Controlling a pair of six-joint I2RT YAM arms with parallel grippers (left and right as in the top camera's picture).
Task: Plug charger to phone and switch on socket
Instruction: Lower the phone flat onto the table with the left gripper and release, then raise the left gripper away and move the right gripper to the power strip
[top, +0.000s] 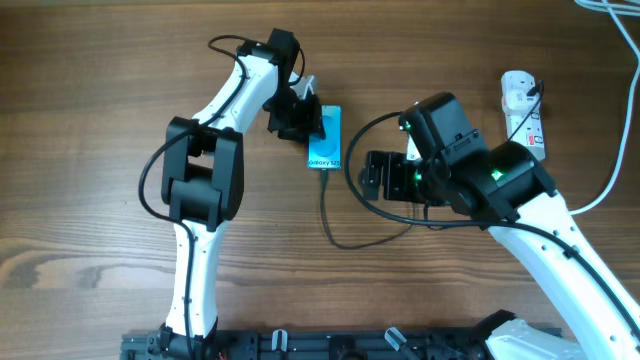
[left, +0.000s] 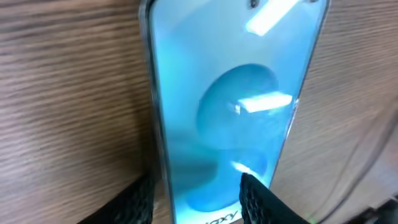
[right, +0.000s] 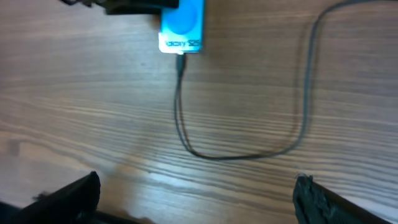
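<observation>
The turquoise phone (top: 325, 138) lies flat on the wooden table, its white text strip towards me. My left gripper (top: 297, 117) is half open and opening, just over the phone's far end; the phone (left: 230, 112) fills the left wrist view between the fingertips (left: 196, 202). The thin black charger cable (top: 335, 232) runs from the phone's near end, loops down and goes right under my right arm. In the right wrist view its connector tip (right: 180, 63) sits against the phone (right: 182, 26). My right gripper (top: 372, 175) (right: 196, 186) is open and empty, right of the phone. The white socket (top: 522, 115) lies at the far right.
A thick white lead (top: 612, 25) runs from the socket area off the top right, and another white cable (top: 610, 190) curves along the right edge. My right arm (top: 500, 185) lies between the phone and the socket.
</observation>
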